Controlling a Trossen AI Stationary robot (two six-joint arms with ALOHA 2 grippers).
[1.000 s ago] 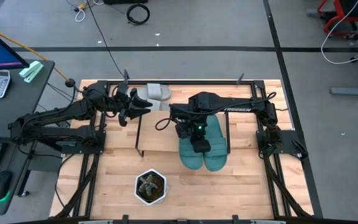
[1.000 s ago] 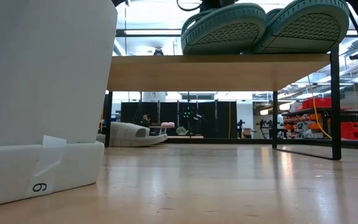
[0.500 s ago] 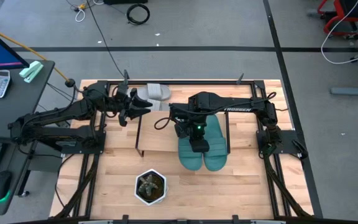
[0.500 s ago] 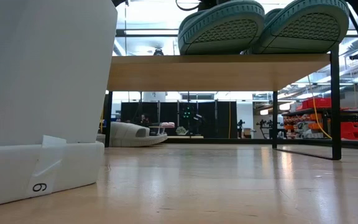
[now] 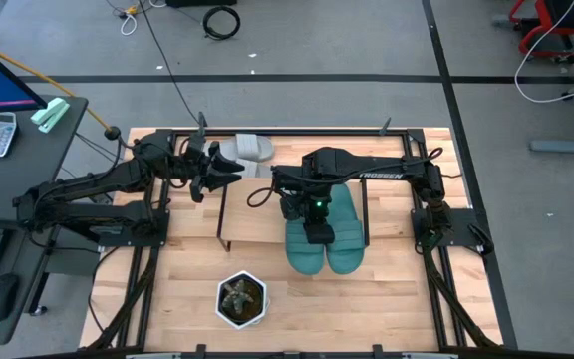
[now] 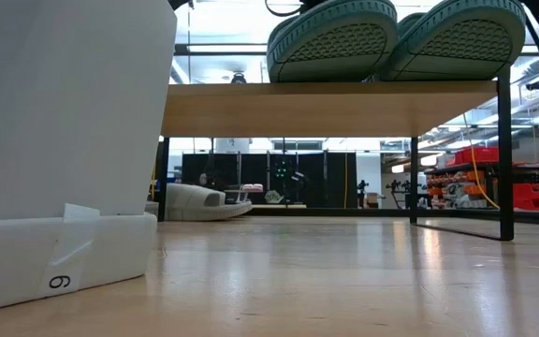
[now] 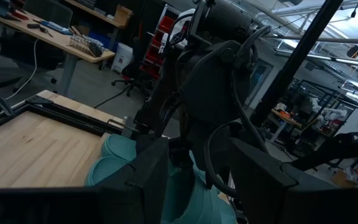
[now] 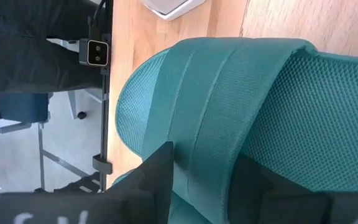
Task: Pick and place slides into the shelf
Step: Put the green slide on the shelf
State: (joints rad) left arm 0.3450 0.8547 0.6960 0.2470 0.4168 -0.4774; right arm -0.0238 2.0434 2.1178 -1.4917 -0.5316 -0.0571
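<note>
Right tool over the shelf, its fingers closed around the strap of a teal slide; the right wrist view shows the strap running between the two fingers. That slide sits at the near edge of the shelf top, its toe tipped slightly up in the low view, just beside the second teal slide, which is already placed.

Step in hand, as I read it: setting down the second teal slide. Next: lower it flat, release, lift clear.

Left tool hangs part open and empty beside a grey slide lying on the desk behind the shelf. Grey pair not yet shelved.
</note>
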